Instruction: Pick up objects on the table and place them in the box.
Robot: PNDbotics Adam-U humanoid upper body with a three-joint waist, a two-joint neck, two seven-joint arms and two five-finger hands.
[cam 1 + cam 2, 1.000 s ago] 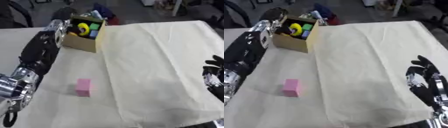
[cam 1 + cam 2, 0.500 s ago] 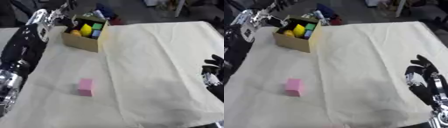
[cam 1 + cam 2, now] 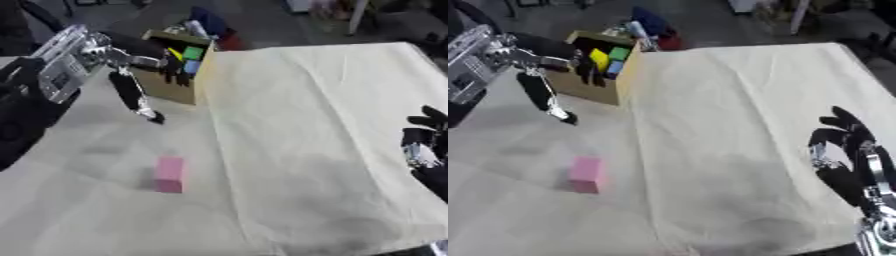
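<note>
Your right hand rests idle at the lower right, fingers relaxed and spread, holding nothing. Nearer the middle, the pink block lies alone on the cream cloth. Farther up, your left hand hangs just beside the cardboard box, fingers extended, empty. Coloured pieces fill that box; no lettering is readable.

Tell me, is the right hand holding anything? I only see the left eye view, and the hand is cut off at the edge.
Observer: No. The right eye view shows the whole right hand, with its fingers curved, spread and empty.
Operator: What's under it?
Observer: Its silver wrist, down in the lower right corner.
</note>
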